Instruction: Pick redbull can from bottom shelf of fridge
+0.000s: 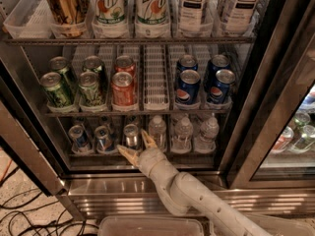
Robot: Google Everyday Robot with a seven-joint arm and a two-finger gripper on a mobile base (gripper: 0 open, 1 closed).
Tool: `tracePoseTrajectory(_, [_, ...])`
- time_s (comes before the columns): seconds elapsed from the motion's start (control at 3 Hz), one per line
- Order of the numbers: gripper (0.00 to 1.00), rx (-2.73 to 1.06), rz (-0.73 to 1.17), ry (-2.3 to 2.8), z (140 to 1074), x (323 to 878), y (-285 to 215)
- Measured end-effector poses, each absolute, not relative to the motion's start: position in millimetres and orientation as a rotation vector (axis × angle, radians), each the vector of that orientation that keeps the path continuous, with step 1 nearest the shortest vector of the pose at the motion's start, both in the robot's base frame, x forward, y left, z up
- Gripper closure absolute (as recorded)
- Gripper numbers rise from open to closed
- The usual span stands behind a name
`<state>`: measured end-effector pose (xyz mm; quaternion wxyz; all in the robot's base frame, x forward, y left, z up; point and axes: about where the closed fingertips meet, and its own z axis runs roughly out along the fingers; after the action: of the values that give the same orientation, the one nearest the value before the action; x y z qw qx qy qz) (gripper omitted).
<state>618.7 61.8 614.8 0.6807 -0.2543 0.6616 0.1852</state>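
Note:
The fridge (147,191) stands open before me. On its bottom shelf (138,154) stand three slim redbull cans: left (78,135), middle (103,136) and right (131,134). Three small clear water bottles stand to their right. My gripper (134,144) reaches in from below on a pale arm. It is open, with one fingertip (146,135) to the right of the right redbull can and the other (123,152) at its lower left. The fingers straddle that can's base without closing on it.
The rack above holds green cans (56,88), a red can (123,87), an empty white lane (156,77) and blue Pepsi cans (188,86). The top rack holds tall bottles. The dark door frame (266,97) stands at right. Cables (19,215) lie on the floor at left.

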Motion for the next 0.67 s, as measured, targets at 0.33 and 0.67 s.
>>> tracePoseTrajectory(0.33, [0.30, -0.573, 0.435, 1.485, 612.6, 635.4, 70.0])
tracePoseTrajectory(0.67, [0.32, -0.579, 0.467, 1.500, 603.9, 642.4, 81.6])
